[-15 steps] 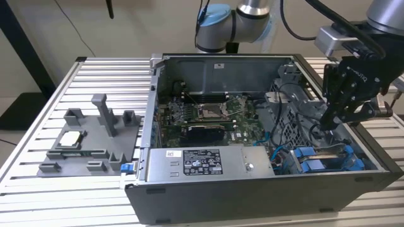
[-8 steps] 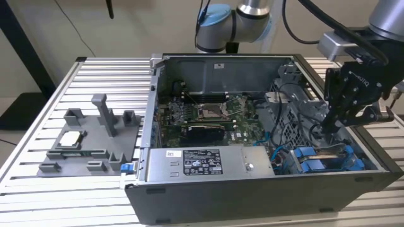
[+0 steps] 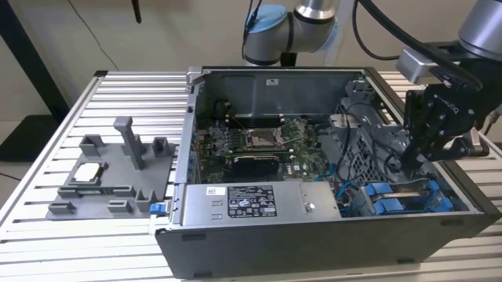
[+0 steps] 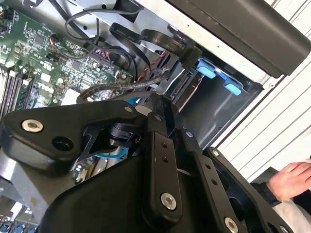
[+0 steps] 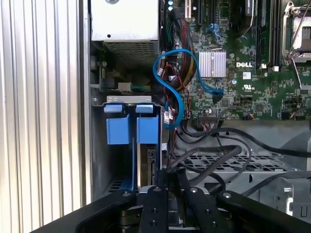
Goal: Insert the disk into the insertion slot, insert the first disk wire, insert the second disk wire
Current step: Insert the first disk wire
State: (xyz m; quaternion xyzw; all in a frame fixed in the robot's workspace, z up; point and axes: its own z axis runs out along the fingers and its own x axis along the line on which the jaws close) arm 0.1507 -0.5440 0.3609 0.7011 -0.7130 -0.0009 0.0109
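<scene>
Left to right in the exterior view: grey parts tray (image 3: 102,176) on the tabletop (image 3: 70,249), then the open PC case (image 3: 314,247) with the labelled power box (image 3: 251,202) at its front, then the drive bay at the right.

The disk (image 5: 147,130) looks seated in the insertion slot (image 5: 129,99). It's the carrier nearer the board, touching a second blue-fronted carrier (image 5: 116,130).

End effector (image 3: 414,160) is down inside the case near the bay, among the black cables (image 5: 221,145). It's nearly closed, most likely on something, but you can't tell whether it has a plug.

Handling, my read:
- Disk is stiff, fairly heavy and shock-sensitive. Take it by the blue frame's sides, not the label face.
- Wires are floppy. Hold the plug shell, not the cord.
- The blue data cable (image 5: 171,87) loops loose over the board.

Hidden: the disk's rear sockets sit behind the end effector, so you can't confirm either wire is in. A person's hand (image 4: 291,179) is at the edge of the second wrist view, outside the case.
</scene>
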